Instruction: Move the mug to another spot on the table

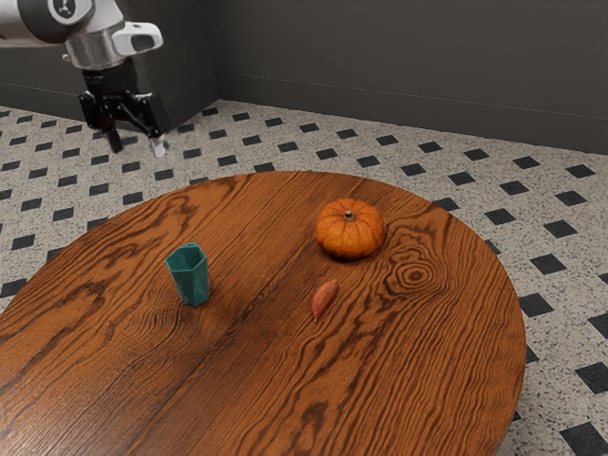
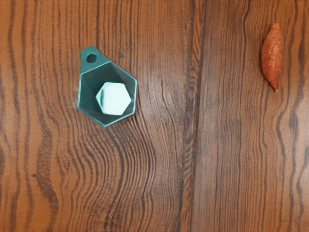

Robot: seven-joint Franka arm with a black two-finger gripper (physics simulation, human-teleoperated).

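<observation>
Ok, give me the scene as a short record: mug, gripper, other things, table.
mug: teal, upright, standing on the table, nothing touching it
gripper: open, empty, raised well above the table
pumpkin: orange, upright, to the exterior view's right of the mug
sweet potato: lying near the pumpkin, apart from it and the mug
table: round, wood grain

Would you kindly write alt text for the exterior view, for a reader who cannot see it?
A teal mug stands upright on a round wooden table, with a sweet potato and an orange pumpkin toward the exterior view's right. The black gripper hangs open well above the table, holding nothing.
</observation>
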